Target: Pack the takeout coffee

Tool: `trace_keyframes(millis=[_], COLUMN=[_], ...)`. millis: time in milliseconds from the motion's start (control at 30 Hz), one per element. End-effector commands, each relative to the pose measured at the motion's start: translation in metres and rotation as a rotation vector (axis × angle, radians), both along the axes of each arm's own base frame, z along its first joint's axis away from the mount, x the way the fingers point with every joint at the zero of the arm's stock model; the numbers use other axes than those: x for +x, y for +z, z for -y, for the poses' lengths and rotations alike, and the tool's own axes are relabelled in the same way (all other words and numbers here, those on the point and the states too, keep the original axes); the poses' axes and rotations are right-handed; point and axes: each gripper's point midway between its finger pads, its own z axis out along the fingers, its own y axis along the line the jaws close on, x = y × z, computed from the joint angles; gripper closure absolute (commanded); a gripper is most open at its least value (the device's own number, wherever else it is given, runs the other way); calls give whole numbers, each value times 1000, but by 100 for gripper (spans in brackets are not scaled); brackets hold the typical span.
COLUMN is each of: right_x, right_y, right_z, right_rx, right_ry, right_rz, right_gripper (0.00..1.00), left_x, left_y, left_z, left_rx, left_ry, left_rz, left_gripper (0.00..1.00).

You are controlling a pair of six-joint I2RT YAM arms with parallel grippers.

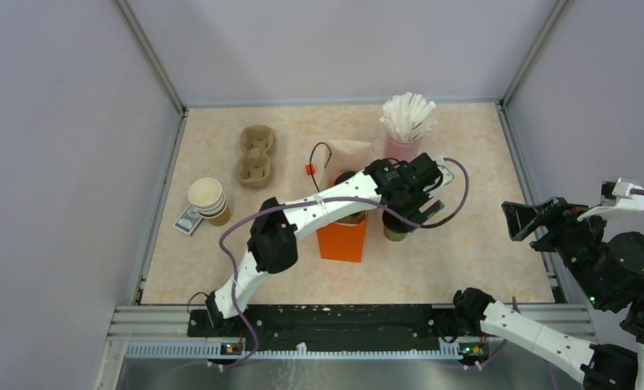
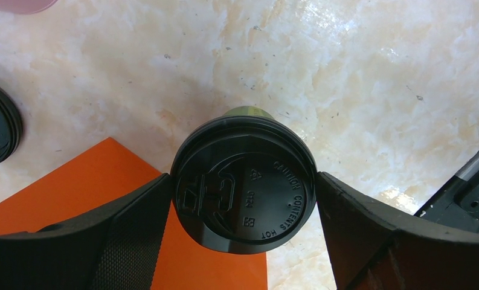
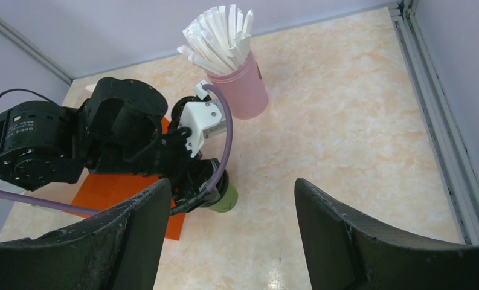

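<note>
At the left of the table [image 1: 481,244], a stack of lidless cream cups [image 1: 207,199] is seen, with a moulded cup carrier [image 1: 257,154] placed behind it, nearer the back wall. Towards the middle, an orange bag [image 1: 341,240] is stood upright and is crossed from above by the left arm. Just right of the bag, the takeout coffee [image 2: 244,190] is set upright on the table, its black lid on. The cup is straddled by the left gripper [image 1: 399,215], whose jaws are held wide, one on each side of the lid and close against its rim; a firm squeeze cannot be confirmed. Behind the coffee, a pink cup [image 1: 401,149] of white straws [image 1: 408,114] is placed. At the far right, the right gripper [image 3: 232,235] is kept well apart from everything, its jaws spread wide with nothing between them.
</note>
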Motion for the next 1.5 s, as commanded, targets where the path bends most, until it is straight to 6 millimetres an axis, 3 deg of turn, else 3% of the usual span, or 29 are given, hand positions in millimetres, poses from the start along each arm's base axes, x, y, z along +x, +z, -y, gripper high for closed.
trace_keyframes(millis=[0, 267, 467, 867, 1200, 1333, 1467], right_x=[0, 1, 3, 7, 5, 4, 3], right_y=[6, 4, 0, -2, -2, -1, -1], right_z=[1, -1, -4, -10, -7, -5, -4], right_rx=[14, 15, 19, 33, 41, 40, 39], right_ry=[1, 1, 1, 4, -1, -2, -3], right_rz=[24, 23, 18, 24, 24, 27, 30], right_gripper=[27, 27, 27, 27, 27, 27, 27], left_x=[1, -12, -42, -98, -110, -113, -113], left_y=[24, 51, 75, 39, 7, 5, 11], left_z=[-5, -5, -1, -2, -8, -11, -12], left_rx=[-16, -78, -154, -34, 66, 86, 87], left_ry=[-15, -29, -28, -34, -35, -36, -40], left_rz=[31, -1, -92, -158, -115, -122, -118], left_gripper=[11, 20, 22, 22, 18, 8, 3])
